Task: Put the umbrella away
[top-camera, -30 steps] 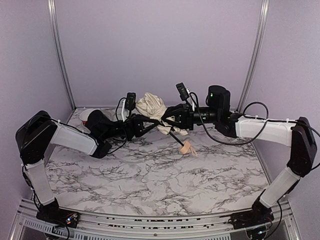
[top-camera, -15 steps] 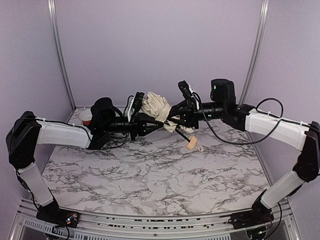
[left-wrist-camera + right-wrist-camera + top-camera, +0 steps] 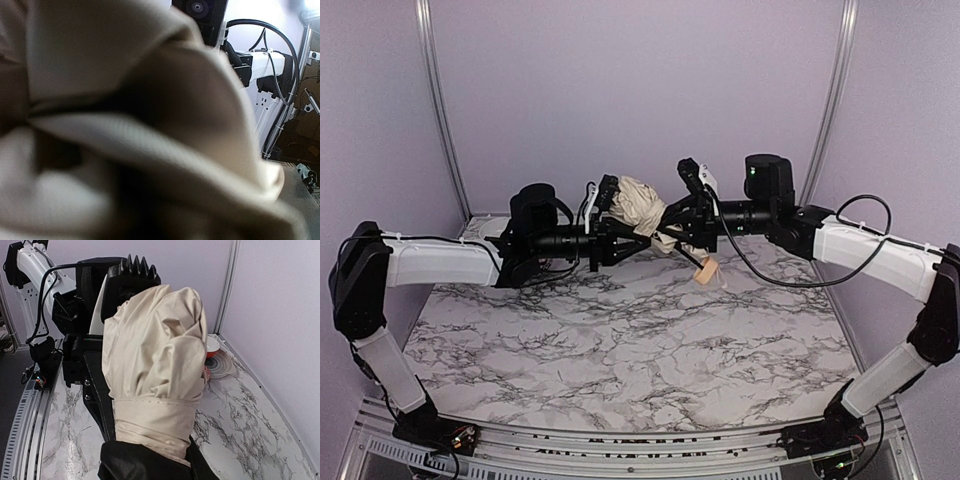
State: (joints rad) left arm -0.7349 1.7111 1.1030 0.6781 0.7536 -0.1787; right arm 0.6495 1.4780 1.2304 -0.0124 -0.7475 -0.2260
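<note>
The umbrella [image 3: 642, 205] hangs in mid-air over the back of the table, its cream canopy bunched up and its tan knob handle [image 3: 703, 273] pointing down to the right. My right gripper [image 3: 672, 227] is shut on it from the right. In the right wrist view the cream bundle [image 3: 155, 355] rises from between my jaws, with a strap band [image 3: 152, 417] round it. My left gripper [image 3: 623, 233] reaches in from the left, right against the fabric. One black finger [image 3: 95, 390] runs along the bundle. Cream cloth [image 3: 125, 125] fills the left wrist view and hides the left jaws.
A red-and-white bowl [image 3: 212, 347] and a grey ringed plate [image 3: 222, 367] sit on the marble table [image 3: 640, 350] in the back left corner. The purple back wall and metal posts [image 3: 830, 100] stand close behind both arms.
My left arm has stretched out to the right until its gripper meets the fabric. The right arm has lifted the umbrella a little, and the handle has risen with it.
</note>
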